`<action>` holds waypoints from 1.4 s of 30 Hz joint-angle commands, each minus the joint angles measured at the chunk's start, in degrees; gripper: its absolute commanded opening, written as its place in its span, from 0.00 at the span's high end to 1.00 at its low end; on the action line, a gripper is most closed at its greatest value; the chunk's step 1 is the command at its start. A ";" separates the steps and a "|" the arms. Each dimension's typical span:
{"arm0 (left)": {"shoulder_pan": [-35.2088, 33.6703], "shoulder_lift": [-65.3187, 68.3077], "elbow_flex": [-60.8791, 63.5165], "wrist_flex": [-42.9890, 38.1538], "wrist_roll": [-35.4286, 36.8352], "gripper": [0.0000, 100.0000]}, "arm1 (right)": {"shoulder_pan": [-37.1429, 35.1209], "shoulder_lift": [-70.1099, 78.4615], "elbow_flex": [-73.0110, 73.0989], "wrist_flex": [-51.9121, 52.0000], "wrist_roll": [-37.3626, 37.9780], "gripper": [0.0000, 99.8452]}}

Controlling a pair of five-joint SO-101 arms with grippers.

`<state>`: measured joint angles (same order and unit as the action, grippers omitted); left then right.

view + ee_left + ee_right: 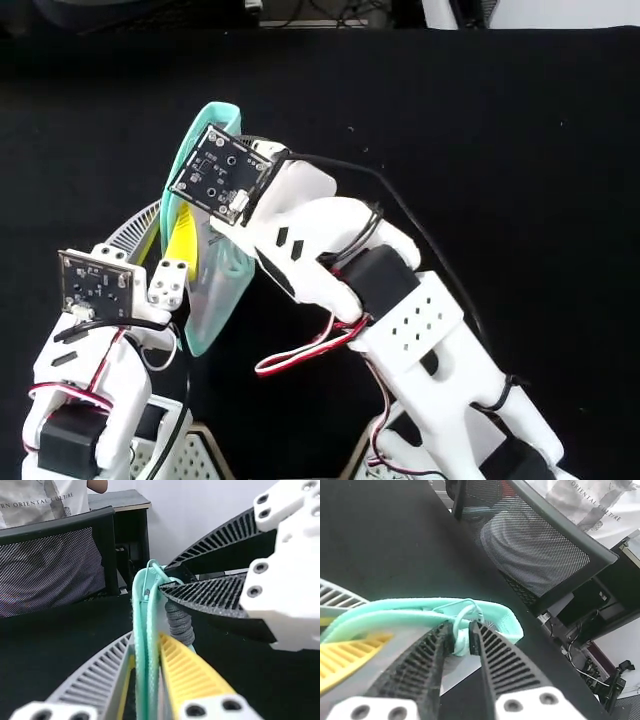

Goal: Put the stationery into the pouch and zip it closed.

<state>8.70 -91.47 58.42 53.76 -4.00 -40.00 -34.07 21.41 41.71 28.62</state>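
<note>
I see, item by item:
- right gripper (461, 631): black ribbed fingers nearly together, pinching the mint zip pull (462, 641).
- pouch (410, 614): mint, zip edge upward, over my black table (380, 530).
- yellow ribbed finger (350, 657): other arm's, against the pouch.
- mesh chair back (535, 550): behind.

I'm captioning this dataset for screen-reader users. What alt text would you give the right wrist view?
The right gripper, its black jaws shut, pinches one end of a mint-green pouch. The left gripper, grey and yellow, clamps the pouch farther along, over a black table; a mesh chair stands behind.
</note>
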 commanded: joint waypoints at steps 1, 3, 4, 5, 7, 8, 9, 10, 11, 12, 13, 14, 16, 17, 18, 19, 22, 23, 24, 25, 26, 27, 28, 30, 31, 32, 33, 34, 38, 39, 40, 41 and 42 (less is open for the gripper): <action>0.22 0.26 0.04 1.05 -0.44 0.97 | -0.44 -2.15 -0.40 -1.05 -0.18 0.90; 0.22 0.26 0.04 1.05 -0.44 0.97 | -0.53 -2.15 -0.40 -1.05 -0.18 0.89; 0.22 0.26 0.04 1.05 -0.44 0.97 | -0.53 -2.15 -0.40 -1.05 -0.18 0.89; 0.22 0.26 0.04 1.05 -0.44 0.97 | -0.53 -2.15 -0.40 -1.05 -0.18 0.90; 0.22 0.26 0.04 1.05 -0.44 0.97 | -0.62 -2.15 -0.40 -1.05 -0.18 0.90; 0.22 0.26 0.04 1.05 -0.44 0.97 | -0.62 -2.15 -0.40 -1.05 -0.18 0.90; 0.22 0.26 0.04 1.05 -0.44 0.97 | -0.70 -2.15 -0.40 -1.14 -0.18 0.90; 0.22 0.26 0.04 1.05 -0.44 0.97 | -0.70 -2.07 -0.40 -1.14 -0.18 0.90; 0.22 0.26 0.04 1.05 -0.44 0.97 | -0.79 -1.98 -0.40 -1.14 -0.18 0.90; 0.22 0.26 0.04 1.05 -0.44 0.97 | -0.79 -1.80 -0.40 -1.14 0.00 0.90; 0.22 0.26 0.04 1.05 -0.44 0.97 | -0.79 -1.80 -0.31 -1.14 0.18 0.90; 0.22 0.26 0.04 1.05 -0.44 0.97 | -0.79 -1.71 -0.31 -1.14 0.26 0.90; 0.31 0.26 0.04 1.05 -0.44 0.97 | -0.79 -1.71 -0.31 -1.14 0.26 0.90; 0.31 0.26 0.04 1.05 -0.44 0.97 | -0.79 -1.71 -0.31 -1.14 0.35 0.90; 0.40 0.26 0.04 1.05 -0.44 0.97 | -0.79 -1.71 -0.31 -1.05 0.35 0.90; 0.40 0.26 0.04 1.05 -0.44 0.97 | -0.79 -1.63 -0.22 -1.05 0.35 0.90; 0.31 0.26 0.04 1.05 -0.44 0.97 | -0.79 -1.63 0.40 -1.41 0.35 0.90; 0.31 0.26 0.04 1.05 -0.44 0.97 | -0.79 -1.63 0.40 -1.49 0.44 0.90; 0.31 0.26 0.04 1.05 -0.44 0.97 | -0.70 -1.63 0.40 -1.49 0.62 0.90; 0.31 0.26 0.04 1.05 -0.44 0.97 | -0.70 -1.63 0.48 -1.49 1.76 0.90; 0.40 0.26 0.04 1.05 -0.44 0.97 | -0.70 -1.63 0.57 -1.49 3.08 0.90; 0.48 0.26 0.04 1.05 -0.44 0.97 | -0.62 -1.63 0.57 -1.49 3.78 0.91; 0.48 0.26 0.04 1.05 -0.44 0.97 | -0.62 -1.71 0.57 -1.49 4.40 0.93; 0.48 0.26 0.04 1.05 -0.44 0.97 | -0.62 -1.71 0.40 -1.49 4.75 0.97; 0.48 0.26 0.04 1.05 -0.44 0.97 | -0.62 -1.71 0.40 -1.58 4.75 0.98; 0.48 0.26 0.04 1.05 -0.44 0.97 | -0.62 -1.71 0.40 -1.67 4.75 0.98; 0.57 0.26 0.04 1.05 -0.44 0.97 | -0.53 -1.71 0.57 -2.11 4.75 0.97; 0.57 0.26 0.04 1.05 -0.44 0.97 | -0.44 -1.71 0.57 -2.29 4.75 0.97; 0.40 0.26 0.04 1.05 -0.44 0.97 | -0.44 -1.89 0.57 -2.37 4.75 0.98; 0.31 0.26 0.04 1.05 -0.44 0.97 | -0.35 -2.15 0.57 -2.29 4.75 0.98; 0.22 0.26 0.04 1.05 -0.44 0.97 | 0.35 -2.24 0.40 -2.20 4.75 0.99; 0.22 0.26 0.04 1.05 -0.44 0.97 | 1.14 -2.59 0.22 -1.85 4.84 0.99; 0.22 0.26 0.04 1.05 -0.44 0.97 | 1.76 -3.30 0.22 -1.49 4.92 0.99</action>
<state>8.70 -91.47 58.42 53.76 -4.00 -40.00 -34.42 22.29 40.66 33.01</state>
